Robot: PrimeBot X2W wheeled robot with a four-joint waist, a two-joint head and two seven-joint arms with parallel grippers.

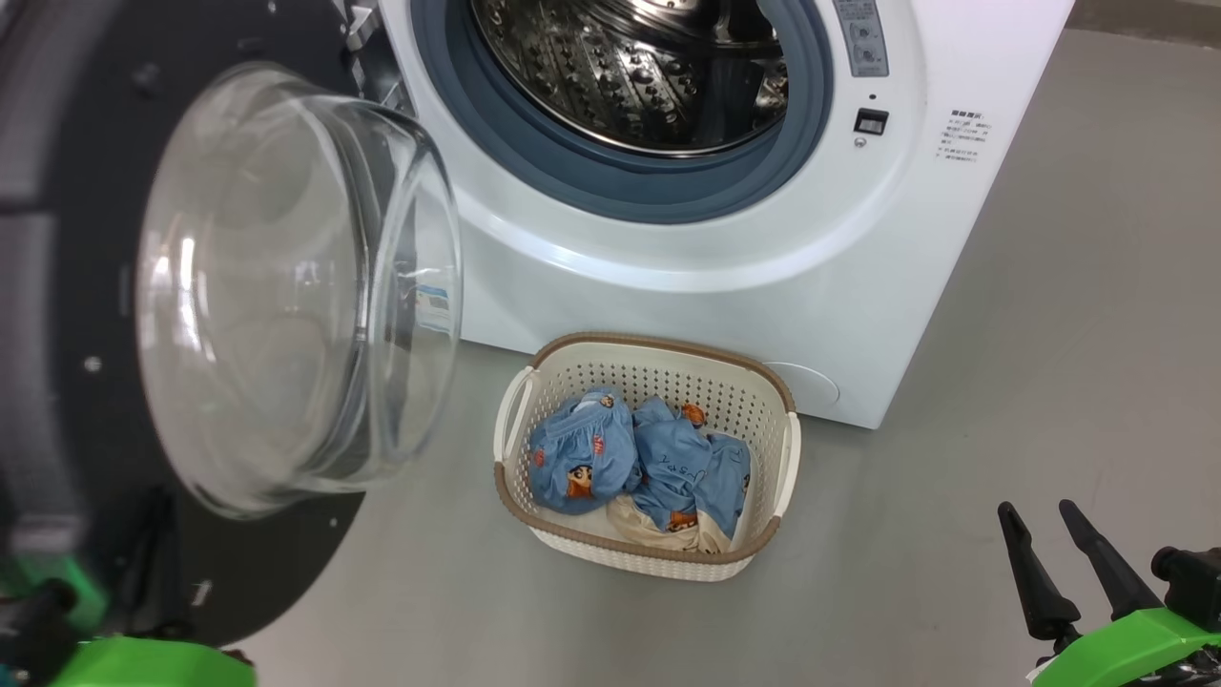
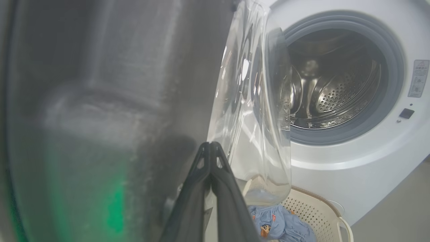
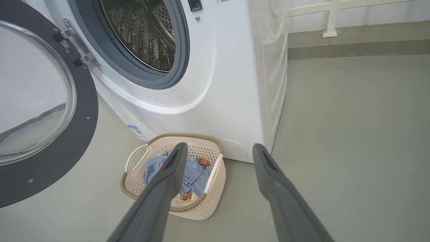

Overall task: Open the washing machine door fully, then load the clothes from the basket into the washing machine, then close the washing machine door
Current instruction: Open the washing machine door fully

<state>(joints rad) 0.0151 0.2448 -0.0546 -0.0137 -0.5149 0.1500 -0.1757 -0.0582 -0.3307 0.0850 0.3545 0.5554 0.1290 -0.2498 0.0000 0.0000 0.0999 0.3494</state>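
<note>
Two claws: left claw point(image 2: 210, 145) pinched together, right claw point(image 3: 219, 147) spread.

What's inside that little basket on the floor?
The basket holds crumpled light blue clothes with cartoon prints, and a cream piece peeks out beneath them. Anything under that pile is covered.
</note>
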